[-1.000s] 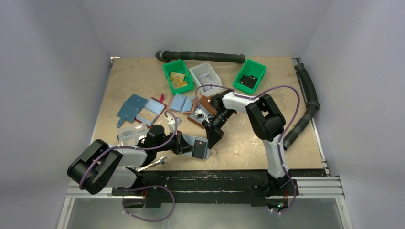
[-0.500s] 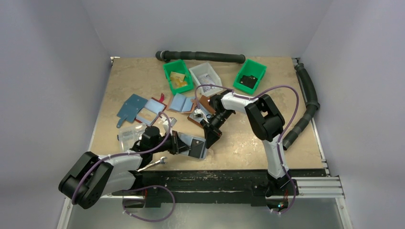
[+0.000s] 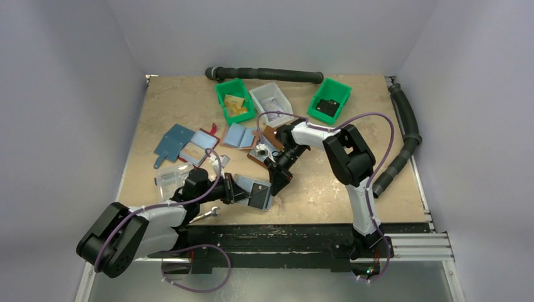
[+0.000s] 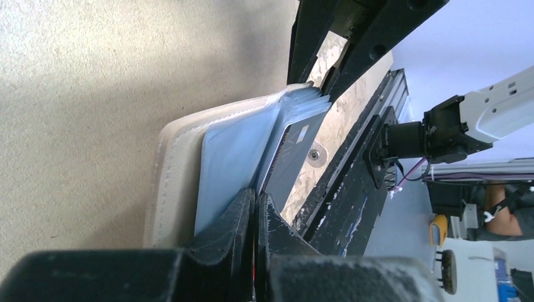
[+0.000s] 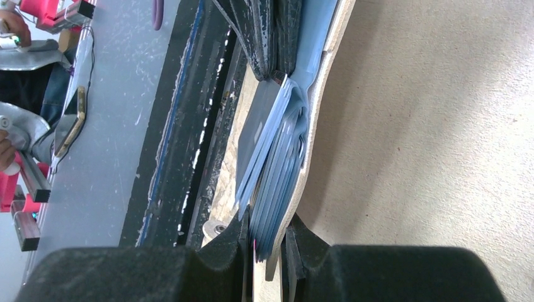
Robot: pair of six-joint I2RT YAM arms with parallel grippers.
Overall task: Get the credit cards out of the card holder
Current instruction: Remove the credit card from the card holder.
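Extraction begun — left pincer [image 4: 254, 211] pinching dark grey card [image 4: 286, 160], right pincer [image 5: 269, 242] clamping whitish-rimmed flat card holder [image 4: 170, 170]; card [image 4: 230, 163] unremoved.

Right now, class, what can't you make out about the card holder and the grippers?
- Card count in the card holder: top view too small; right wrist shows only layered edges.
- Which layer the left gripper pinches: left wrist, its own fingers hide it.
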